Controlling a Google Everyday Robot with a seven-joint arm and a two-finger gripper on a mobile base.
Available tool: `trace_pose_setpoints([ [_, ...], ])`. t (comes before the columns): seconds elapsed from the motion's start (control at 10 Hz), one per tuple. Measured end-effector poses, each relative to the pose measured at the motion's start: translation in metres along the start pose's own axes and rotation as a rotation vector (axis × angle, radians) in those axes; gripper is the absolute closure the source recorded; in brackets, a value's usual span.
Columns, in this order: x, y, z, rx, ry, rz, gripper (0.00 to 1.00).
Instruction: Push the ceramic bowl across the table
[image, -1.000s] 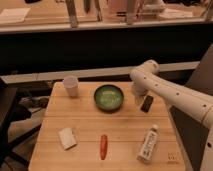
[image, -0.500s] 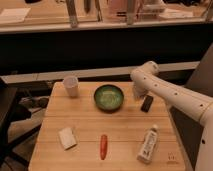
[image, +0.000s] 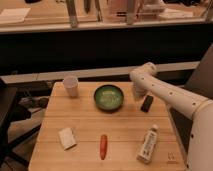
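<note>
The green ceramic bowl (image: 109, 97) sits on the light wooden table (image: 85, 125), toward the far middle. My gripper (image: 146, 103) is white and hangs at the end of the white arm, just to the right of the bowl and low over the table, a short gap away from the bowl's rim.
A small pale cup (image: 71, 85) stands at the far left. A pale sponge-like block (image: 66, 137) lies front left, a carrot (image: 103, 146) front centre, and a white bottle (image: 148, 144) front right. A dark wall runs behind the table.
</note>
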Motion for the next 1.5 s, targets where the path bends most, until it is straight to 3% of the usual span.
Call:
trace_pose_setpoints([
  [0.6,-0.029,-0.011,0.016,-0.026,0.020,-0.085,1.00],
  [1.1,-0.101,-0.020,0.010,-0.054,0.050,-0.221,1.00],
  [1.5,-0.130,-0.017,0.007,-0.077,0.075,-0.305,1.00],
])
